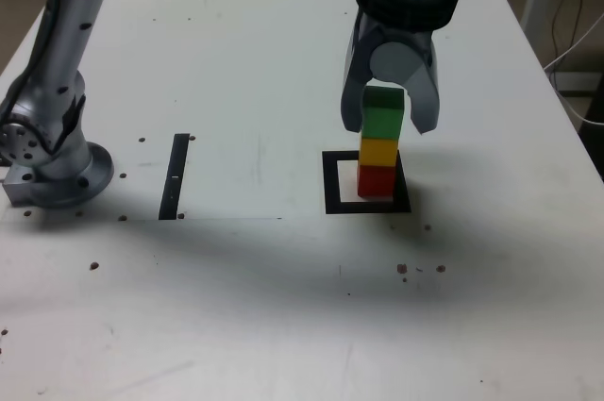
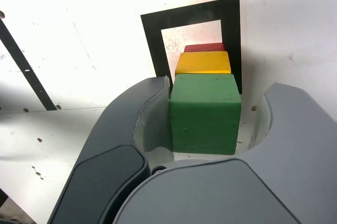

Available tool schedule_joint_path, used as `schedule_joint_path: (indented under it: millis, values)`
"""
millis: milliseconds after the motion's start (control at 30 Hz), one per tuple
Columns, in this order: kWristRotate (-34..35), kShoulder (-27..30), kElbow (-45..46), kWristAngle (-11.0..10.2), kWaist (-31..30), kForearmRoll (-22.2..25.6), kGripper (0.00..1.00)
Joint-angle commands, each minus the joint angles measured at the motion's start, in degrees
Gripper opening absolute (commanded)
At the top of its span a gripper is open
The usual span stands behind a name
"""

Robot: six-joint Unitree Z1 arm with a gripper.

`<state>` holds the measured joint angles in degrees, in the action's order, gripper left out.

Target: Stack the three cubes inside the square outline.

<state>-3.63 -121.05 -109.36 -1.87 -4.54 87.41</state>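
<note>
Three cubes stand stacked in a tower: red cube (image 1: pixel 377 180) at the bottom, yellow cube (image 1: pixel 379 151) in the middle, green cube (image 1: pixel 382 118) on top. The tower rests on the white centre of the square outline (image 1: pixel 332 184), toward its far right side in the exterior view. My gripper (image 1: pixel 388 126) hangs over the tower with a finger on either side of the green cube. In the wrist view the gripper (image 2: pixel 218 89) is open: one finger lies close against the green cube (image 2: pixel 205 113), the other stands apart from it. The yellow cube (image 2: pixel 203 63), red cube (image 2: pixel 204 47) and outline (image 2: pixel 155 39) show below.
A narrow black strip (image 1: pixel 176 175) lies on the white table to the exterior view's left of the outline; it also shows as a black strip (image 2: pixel 23 66) in the wrist view. The arm's metal base (image 1: pixel 57 165) stands at the exterior view's far left. Small dark specks dot the table.
</note>
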Motion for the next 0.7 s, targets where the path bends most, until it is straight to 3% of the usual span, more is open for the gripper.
schedule_joint_path:
  millis: [0,667]
  values:
    - [-0.09,0.22,0.18,-0.22,0.06,-0.02,1.0]
    - [1.13,9.13,2.02,-4.74,-1.33,1.39,1.0]
